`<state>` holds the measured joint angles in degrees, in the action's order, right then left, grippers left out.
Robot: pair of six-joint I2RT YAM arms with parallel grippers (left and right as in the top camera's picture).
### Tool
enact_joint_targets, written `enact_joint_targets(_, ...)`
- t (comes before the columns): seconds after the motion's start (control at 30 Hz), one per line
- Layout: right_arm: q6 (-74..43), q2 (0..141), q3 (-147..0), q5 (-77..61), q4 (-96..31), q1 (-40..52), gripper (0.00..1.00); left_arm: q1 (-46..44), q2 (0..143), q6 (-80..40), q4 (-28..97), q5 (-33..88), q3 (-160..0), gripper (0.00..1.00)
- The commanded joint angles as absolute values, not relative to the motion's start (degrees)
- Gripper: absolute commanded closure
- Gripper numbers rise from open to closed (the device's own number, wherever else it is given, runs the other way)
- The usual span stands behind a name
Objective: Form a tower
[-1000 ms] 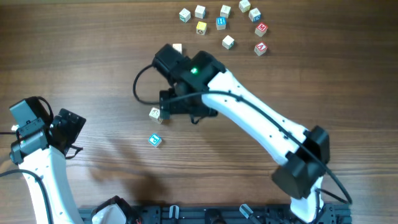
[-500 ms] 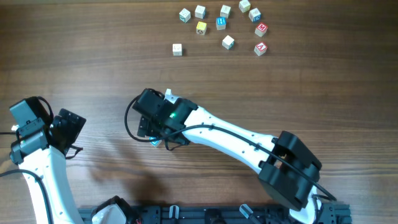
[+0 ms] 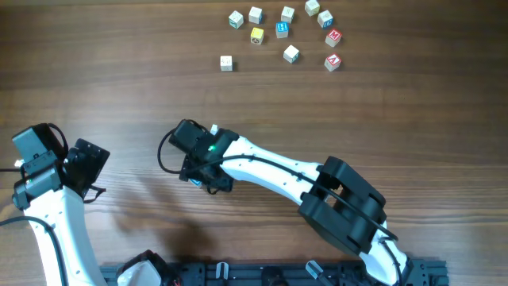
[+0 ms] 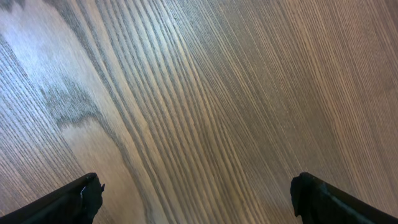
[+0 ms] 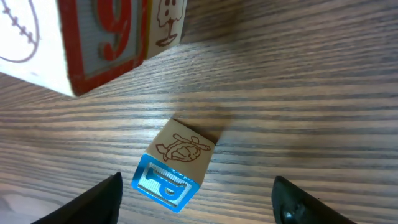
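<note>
Though nearly hidden overhead, a blue-faced cube (image 5: 176,167) shows wrist-side.

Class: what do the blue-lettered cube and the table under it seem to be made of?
Blue-lettered cube: probably pale wood, matte, with a brown line drawing and a printed blue face. Table: wood or wood-look laminate, judging by the streaky brown grain and slight sheen.

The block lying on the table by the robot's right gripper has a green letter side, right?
No, its letter side is blue, not green. The right wrist view shows the block lying on the table by the right gripper.
</note>
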<state>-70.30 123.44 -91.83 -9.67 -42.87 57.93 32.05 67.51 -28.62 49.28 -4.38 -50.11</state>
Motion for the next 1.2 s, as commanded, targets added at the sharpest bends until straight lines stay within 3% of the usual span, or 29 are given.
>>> enact_joint_targets(0.0,-70.7,125.9,-91.4,-11.8,-42.3,57.6,0.29,32.4,67.1,-29.2,49.1,-4.1,-50.3,0.00)
enact_joint_targets(0.17,-70.4,126.9,-91.4,-13.4,-41.7,56.9,0.30,32.4,67.1,-29.2,49.1,-4.1,-50.3,0.00)
enact_joint_targets(0.37,-69.0,126.9,-91.5,-13.3,-43.0,56.9,0.48,32.4,67.1,-29.2,49.1,-4.1,-50.3,0.00)
enact_joint_targets(0.47,-68.8,126.2,-91.9,-11.7,-48.0,56.0,0.61,32.4,67.1,-29.2,49.1,-4.1,-50.3,0.00)
enact_joint_targets(0.67,-65.9,125.8,-91.9,-6.6,-58.2,51.6,0.76,32.4,67.1,-29.2,49.1,-4.1,-50.3,0.00)
enact_joint_targets(1.17,-66.0,122.4,-94.2,-5.6,-63.1,43.2,0.80,32.4,67.1,-29.2,49.1,-4.1,-50.3,0.00)
